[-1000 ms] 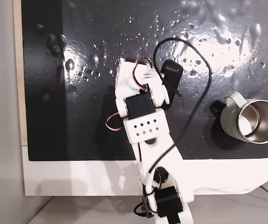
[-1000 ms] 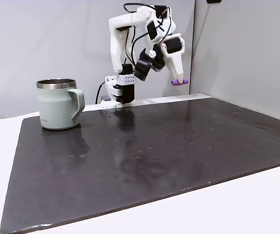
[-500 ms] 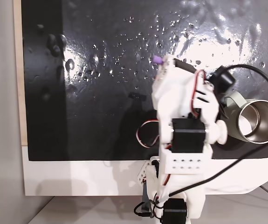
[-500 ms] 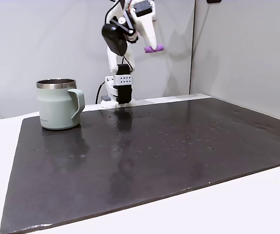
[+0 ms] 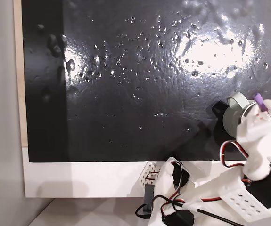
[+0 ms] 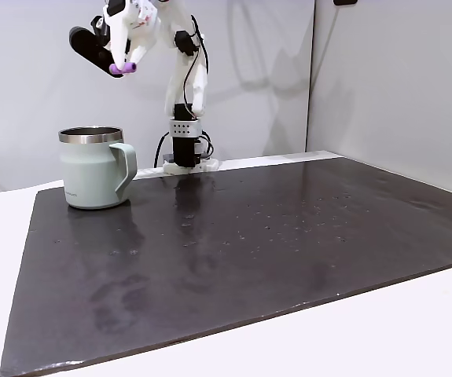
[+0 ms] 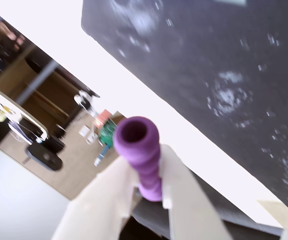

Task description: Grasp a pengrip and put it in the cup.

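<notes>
The purple ribbed pengrip [image 7: 142, 155] is pinched between my white fingers [image 7: 186, 200] in the wrist view, its hollow end facing the camera. In a fixed view from the side, my gripper [image 6: 127, 63] is shut on the pengrip [image 6: 121, 69] high above the pale grey-green cup [image 6: 92, 169], slightly right of its steel rim. In a fixed view from above, the arm covers most of the cup [image 5: 233, 102]. There the pengrip [image 5: 258, 101] pokes out of the gripper [image 5: 261, 107] over the cup's mouth.
The cup stands on a shiny black mat [image 6: 249, 251] on a white table [image 6: 414, 330]. The arm's base [image 6: 185, 153] sits at the mat's far edge in the side view. A grey wall panel [image 6: 391, 78] rises behind the mat.
The arm has swung from the mat's middle across to the cup, carrying the pengrip. It now hangs over the cup instead of over the bare mat.
</notes>
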You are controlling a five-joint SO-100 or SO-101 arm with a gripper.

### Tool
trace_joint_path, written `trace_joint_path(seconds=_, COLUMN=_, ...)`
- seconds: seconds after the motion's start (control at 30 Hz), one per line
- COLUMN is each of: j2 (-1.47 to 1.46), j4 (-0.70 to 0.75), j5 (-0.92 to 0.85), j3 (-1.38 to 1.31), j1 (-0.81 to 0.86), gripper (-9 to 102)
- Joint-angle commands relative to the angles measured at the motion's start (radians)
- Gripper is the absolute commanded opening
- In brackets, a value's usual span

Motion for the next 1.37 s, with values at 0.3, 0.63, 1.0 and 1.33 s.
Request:
trace_joint_path(seconds=0.3, j2=-0.135, j4=-0.005, j5=-0.106, j3=0.034, j1=0.256, gripper=0)
trace_joint_path(seconds=0.63, j2=-0.091, j4=-0.014, j5=-0.097, j3=0.152, j1=0.267, gripper=33)
trace_joint_path(seconds=1.0, j2=-0.012, j4=-0.041, j5=-0.081, j3=0.229, j1=0.229, gripper=41)
trace_joint_path(seconds=1.33, j2=0.006, j4=-0.048, j5=-0.078, j3=0.244, j1=0.219, gripper=41)
